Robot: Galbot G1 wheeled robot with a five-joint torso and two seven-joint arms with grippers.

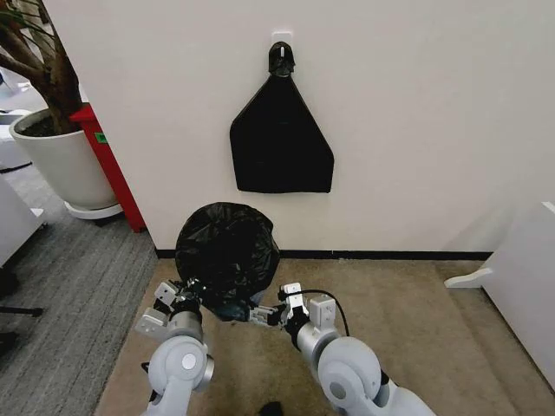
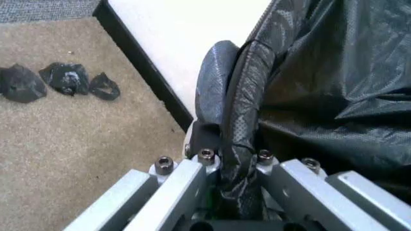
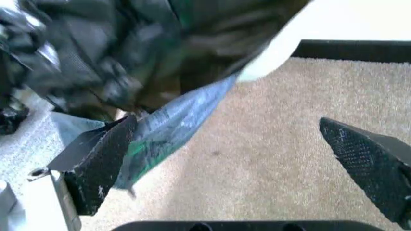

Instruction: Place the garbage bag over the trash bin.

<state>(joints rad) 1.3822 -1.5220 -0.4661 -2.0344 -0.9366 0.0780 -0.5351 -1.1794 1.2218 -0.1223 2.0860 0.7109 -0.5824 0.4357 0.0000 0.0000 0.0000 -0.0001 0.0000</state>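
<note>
Meanwhile, on beige carpet (image 1: 408, 321) beside a cream wall (image 1: 416, 113), a thin, glossy, crinkly black plastic garbage bag (image 1: 227, 251) lies draped over the small round cream-white plastic trash bin, of which a sliver of pale rim (image 3: 273, 53) peeks out beneath the plastic in the right wrist view. The left gripper (image 1: 179, 295) sits at the bag's lower left edge with its fingers (image 2: 247, 120) clamped tight on a twisted fold of the black film, seen close in the left wrist view. The right gripper (image 1: 270, 314) hangs just below the bag's lower right edge, its two black pads (image 3: 99, 166) spread wide apart with only a trailing bluish flap of plastic brushing one of them, gripping nothing. Judging from this, the bag already covers the bin's mouth and the work in hand is seating its skirt evenly; doing that well likely means drawing the pinched edge down and outward gently, since such thin film could tear or drag the light bin along. Three crumpled dark scraps (image 2: 61, 82) lie on the carpet near the black baseboard (image 2: 141, 62), well apart from the bin. A flat matte black triangular sheet (image 1: 279, 139) hangs on the wall above, uninvolved.
</note>
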